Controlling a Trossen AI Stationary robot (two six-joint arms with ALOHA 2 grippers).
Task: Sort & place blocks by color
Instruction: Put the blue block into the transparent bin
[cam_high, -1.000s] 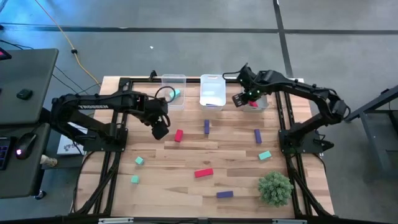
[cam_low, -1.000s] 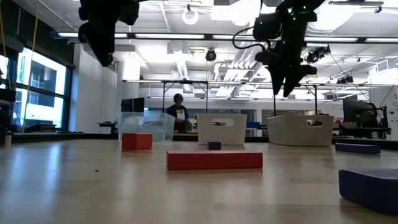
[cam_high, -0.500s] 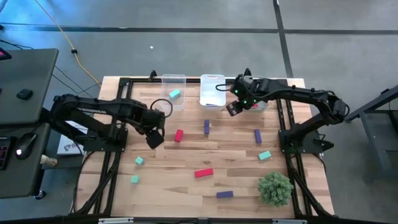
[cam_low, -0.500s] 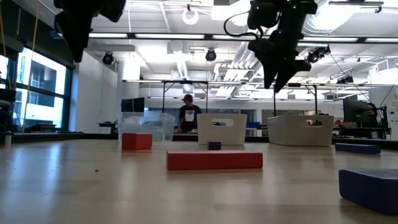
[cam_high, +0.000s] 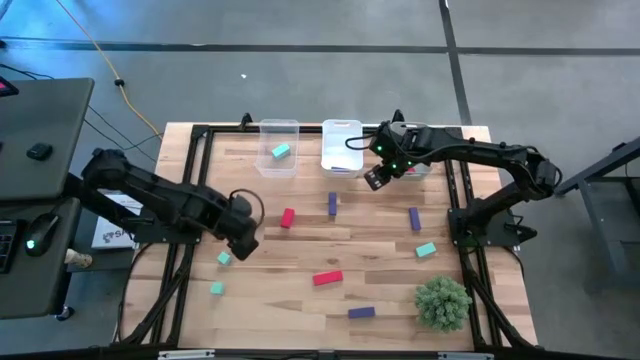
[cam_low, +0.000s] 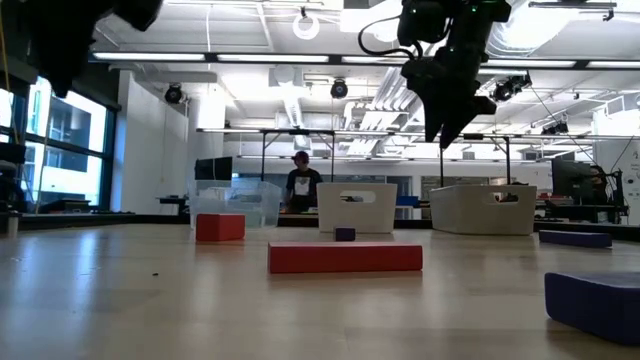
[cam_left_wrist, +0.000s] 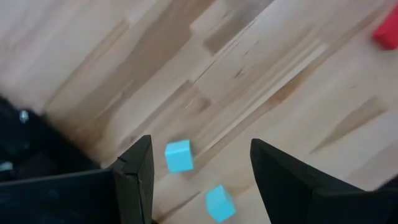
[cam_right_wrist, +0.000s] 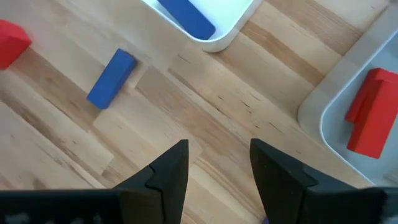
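My left gripper (cam_high: 244, 244) (cam_left_wrist: 200, 144) is open and hovers over the table's left part, high up near two teal blocks (cam_left_wrist: 179, 155) (cam_left_wrist: 220, 203); the nearer one (cam_high: 224, 258) lies flat on the wood. My right gripper (cam_high: 375, 178) (cam_right_wrist: 219, 147) is open and hangs above bare wood between the white bin (cam_high: 341, 148) and the right bin (cam_high: 418, 166). A teal block (cam_high: 281, 151) lies in the clear bin (cam_high: 279, 132), a purple one (cam_right_wrist: 186, 18) in the white bin, two red ones (cam_right_wrist: 368, 113) in the right bin.
Loose on the table lie red blocks (cam_high: 288, 217) (cam_high: 327, 278), purple blocks (cam_high: 332, 204) (cam_high: 414, 218) (cam_high: 361, 312) and teal blocks (cam_high: 425, 250) (cam_high: 216, 289). A fuzzy green plant ball (cam_high: 442, 302) stands at the near right. A person stands far behind the table (cam_low: 300, 185).
My left gripper has swung from beside the clear bin toward the near left of the table, ending near the teal blocks. My right gripper has moved from the right bin a little toward the left and near side, then held still. No block has moved.
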